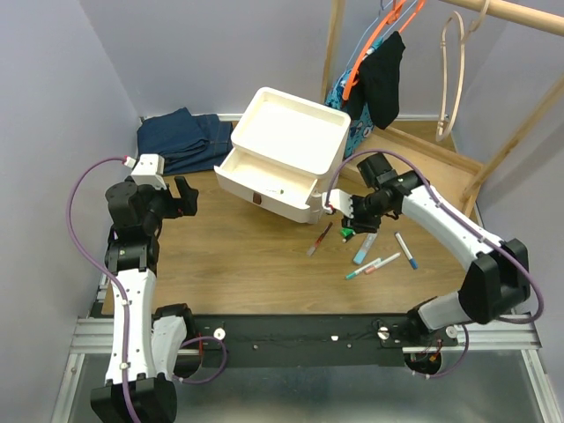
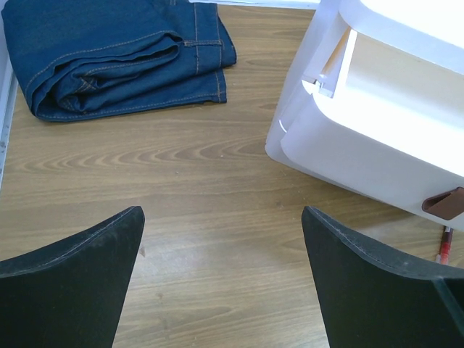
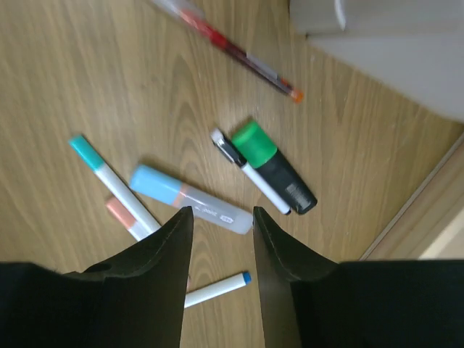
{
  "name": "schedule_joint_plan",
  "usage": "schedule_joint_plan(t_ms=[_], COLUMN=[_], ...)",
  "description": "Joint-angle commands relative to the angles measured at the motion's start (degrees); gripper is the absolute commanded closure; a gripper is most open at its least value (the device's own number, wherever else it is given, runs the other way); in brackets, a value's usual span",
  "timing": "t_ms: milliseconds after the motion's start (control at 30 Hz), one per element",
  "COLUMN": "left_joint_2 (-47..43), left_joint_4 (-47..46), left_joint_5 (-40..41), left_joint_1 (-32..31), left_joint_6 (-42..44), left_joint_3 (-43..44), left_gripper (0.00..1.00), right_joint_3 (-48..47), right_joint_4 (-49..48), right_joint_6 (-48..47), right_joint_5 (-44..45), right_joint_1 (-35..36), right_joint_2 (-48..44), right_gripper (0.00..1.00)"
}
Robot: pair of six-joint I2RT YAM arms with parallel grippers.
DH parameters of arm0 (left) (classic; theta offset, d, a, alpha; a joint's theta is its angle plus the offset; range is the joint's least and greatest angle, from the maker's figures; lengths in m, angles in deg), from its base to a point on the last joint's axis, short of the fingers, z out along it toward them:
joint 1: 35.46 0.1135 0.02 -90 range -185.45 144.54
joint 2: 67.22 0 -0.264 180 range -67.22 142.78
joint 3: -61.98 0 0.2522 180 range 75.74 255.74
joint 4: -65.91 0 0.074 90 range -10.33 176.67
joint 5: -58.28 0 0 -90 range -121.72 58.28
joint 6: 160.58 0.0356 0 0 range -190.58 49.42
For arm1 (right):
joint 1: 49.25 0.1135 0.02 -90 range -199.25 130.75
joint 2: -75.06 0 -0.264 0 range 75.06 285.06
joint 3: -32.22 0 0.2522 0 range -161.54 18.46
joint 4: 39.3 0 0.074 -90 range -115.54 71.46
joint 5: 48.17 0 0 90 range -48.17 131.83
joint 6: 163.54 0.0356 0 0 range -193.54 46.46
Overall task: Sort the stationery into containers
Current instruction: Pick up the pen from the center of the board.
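The white containers [image 1: 286, 150] stand at the back middle of the table, the top drawer pulled out with a small item [image 1: 280, 190] lying in it. The stationery lies to their right: a red pen [image 3: 239, 54], a black-green marker [image 3: 279, 170], a blue-capped bottle [image 3: 190, 199], and slim white markers with teal [image 3: 112, 181], pink [image 3: 123, 217] and blue [image 3: 217, 288] tips. My right gripper [image 3: 221, 214] hovers open over them, just past the bottle's clear end, with nothing between its fingers. My left gripper [image 2: 222, 217] is wide open over bare wood, left of the containers [image 2: 377, 138].
Folded blue jeans [image 1: 181, 141] lie at the back left. A wooden clothes rack [image 1: 493, 13] with hangers and a black garment [image 1: 386, 75] stands at the back right, above a raised wooden ledge [image 1: 441, 163].
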State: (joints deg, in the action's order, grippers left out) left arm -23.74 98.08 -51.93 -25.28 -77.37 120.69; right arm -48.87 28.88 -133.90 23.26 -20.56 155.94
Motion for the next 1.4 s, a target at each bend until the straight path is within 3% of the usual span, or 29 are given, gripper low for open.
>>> schedule_joint_plan(t_ms=[0, 533, 900, 1367], left_joint_2=[0.37, -0.24, 0.28, 1.87], left_joint_4=[-0.22, 6.11, 6.99, 5.14], left_joint_5=[-1.41, -1.15, -2.56, -3.61], left_joint_1=[0.46, 2.74, 6.08, 6.26], left_joint_6=[0.46, 2.48, 1.51, 0.81], left_joint_3=[0.93, 2.69, 3.39, 3.83], left_gripper=[0.01, 0.01, 0.01, 0.01], right_joint_3=[1.32, 3.35, 6.42, 6.42], right_joint_4=[-0.7, -16.61, -16.97, -9.94], right_joint_6=[-11.43, -15.67, -20.5, -21.21], right_joint_5=[-1.56, -2.17, -1.74, -0.33], right_joint_1=[-5.3, -8.3, -9.0, -9.53], right_joint_2=[3.84, 17.63, 19.66, 23.0], right_gripper=[0.55, 0.6, 0.59, 0.57])
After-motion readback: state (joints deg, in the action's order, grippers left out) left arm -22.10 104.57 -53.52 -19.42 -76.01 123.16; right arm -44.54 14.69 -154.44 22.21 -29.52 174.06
